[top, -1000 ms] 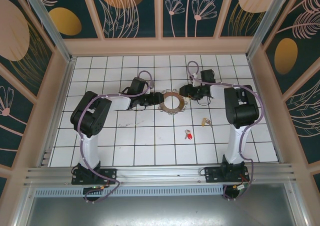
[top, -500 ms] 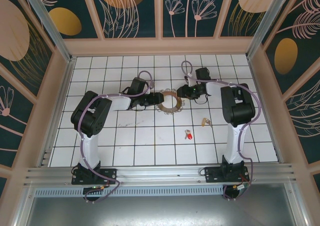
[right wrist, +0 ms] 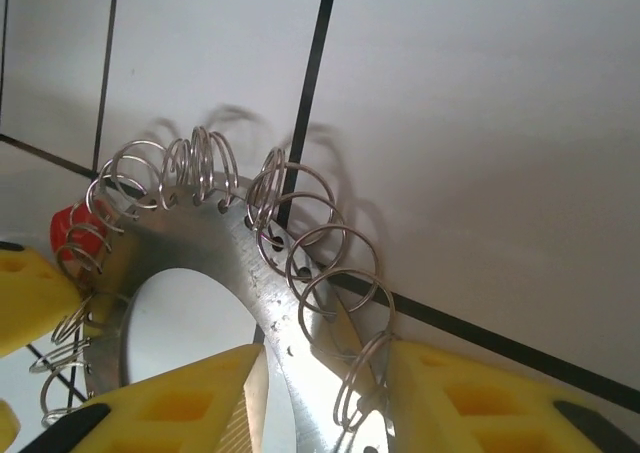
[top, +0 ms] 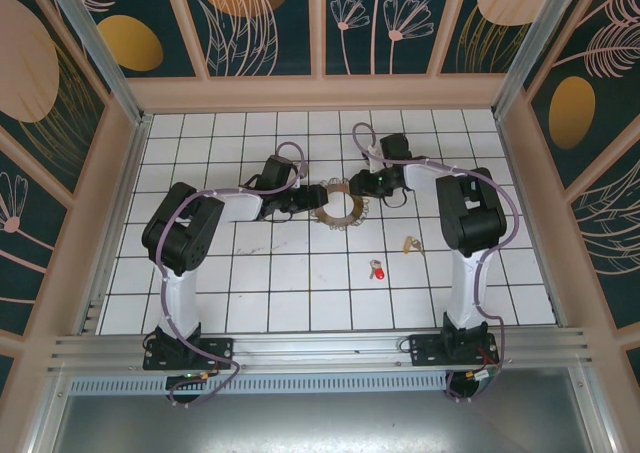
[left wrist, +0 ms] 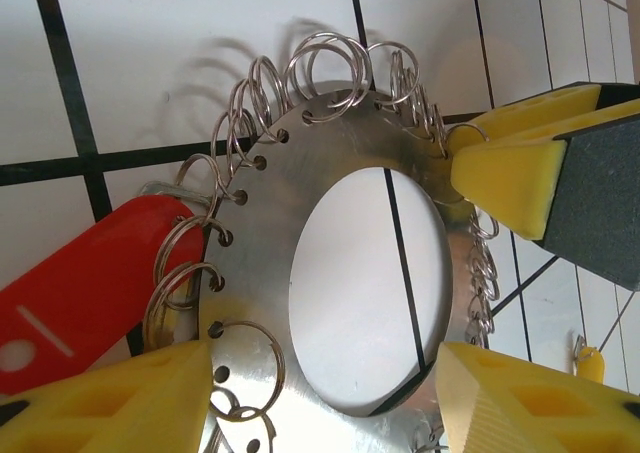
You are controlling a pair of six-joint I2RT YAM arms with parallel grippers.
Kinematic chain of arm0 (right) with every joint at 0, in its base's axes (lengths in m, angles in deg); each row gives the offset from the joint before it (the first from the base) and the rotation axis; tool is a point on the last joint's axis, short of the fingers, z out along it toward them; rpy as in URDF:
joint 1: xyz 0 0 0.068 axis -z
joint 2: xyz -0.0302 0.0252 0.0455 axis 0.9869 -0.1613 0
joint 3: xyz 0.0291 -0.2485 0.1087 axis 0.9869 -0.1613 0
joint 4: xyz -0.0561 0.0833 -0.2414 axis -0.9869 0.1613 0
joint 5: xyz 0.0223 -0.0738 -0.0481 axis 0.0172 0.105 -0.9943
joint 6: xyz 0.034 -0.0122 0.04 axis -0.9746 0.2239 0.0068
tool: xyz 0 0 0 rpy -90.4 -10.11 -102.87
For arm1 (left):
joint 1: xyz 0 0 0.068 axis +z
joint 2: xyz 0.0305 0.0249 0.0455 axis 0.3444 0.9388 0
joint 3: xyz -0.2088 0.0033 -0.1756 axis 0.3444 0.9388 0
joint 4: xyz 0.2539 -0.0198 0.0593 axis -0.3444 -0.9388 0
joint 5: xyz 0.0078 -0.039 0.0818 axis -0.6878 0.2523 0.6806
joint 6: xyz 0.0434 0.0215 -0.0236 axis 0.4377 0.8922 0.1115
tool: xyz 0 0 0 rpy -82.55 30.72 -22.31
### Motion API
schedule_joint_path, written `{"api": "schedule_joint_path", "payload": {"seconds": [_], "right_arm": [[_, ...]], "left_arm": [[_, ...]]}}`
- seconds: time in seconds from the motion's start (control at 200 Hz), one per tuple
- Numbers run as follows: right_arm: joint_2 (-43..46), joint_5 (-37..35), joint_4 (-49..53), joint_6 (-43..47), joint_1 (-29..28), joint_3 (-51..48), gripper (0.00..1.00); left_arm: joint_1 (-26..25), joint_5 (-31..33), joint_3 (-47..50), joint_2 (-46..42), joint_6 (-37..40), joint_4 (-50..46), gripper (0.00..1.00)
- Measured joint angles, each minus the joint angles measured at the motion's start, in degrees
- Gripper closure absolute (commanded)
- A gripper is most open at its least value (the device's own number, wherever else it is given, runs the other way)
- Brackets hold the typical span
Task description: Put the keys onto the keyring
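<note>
Yellow fingertips [left wrist: 110,403] of the left gripper [left wrist: 322,358] sit part open at one side of the keyring [left wrist: 255,243], a flat metal disc. The shadows of its wire loops [left wrist: 325,68] fall offset on the tiles, so the disc seems clear of the floor.

The right gripper [right wrist: 325,358] straddles the rim on the ring's other side — one yellow fingertip [right wrist: 170,408] towards the hole, the other outside among the loops — with the metal band between them. Whether those jaws actually press on it I cannot tell.

A red tag [left wrist: 70,293] lies just beside the rim next to the left gripper's finger, partly behind the loops; whether it is threaded on one is not clear.

From above, the ring sits between the two grippers over the middle of the white tiled floor [top: 250,273]. A red-headed key [top: 378,270] lies loose on the tiles nearer the arm bases, well apart from the ring. A small pale item [top: 409,242] lies near it, to the right and slightly further back — too small to make out.
</note>
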Motion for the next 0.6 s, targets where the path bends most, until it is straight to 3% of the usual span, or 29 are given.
{"api": "schedule_joint_path", "payload": {"seconds": [0.29,0.345,0.435,0.601], "right_arm": [[0.0,11.1,-3.5,-2.5,3.4,-3.6,0.77],[0.0,12.6,-3.8,-2.9,4.2,-4.1,0.88],[0.0,15.0,-4.5,-3.1,5.4,-4.9,0.96],[0.1,19.4,-6.2,-3.7,7.0,-6.7,0.97]], "left_arm": [[0.0,0.6,0.0,0.0,-0.7,0.2,0.38],[-0.1,0.9,0.0,0.0,-0.8,0.2,0.38],[-0.2,1.4,0.2,-0.1,-1.0,0.4,0.37],[-0.3,2.1,0.6,-0.4,-1.5,0.9,0.35]]}}
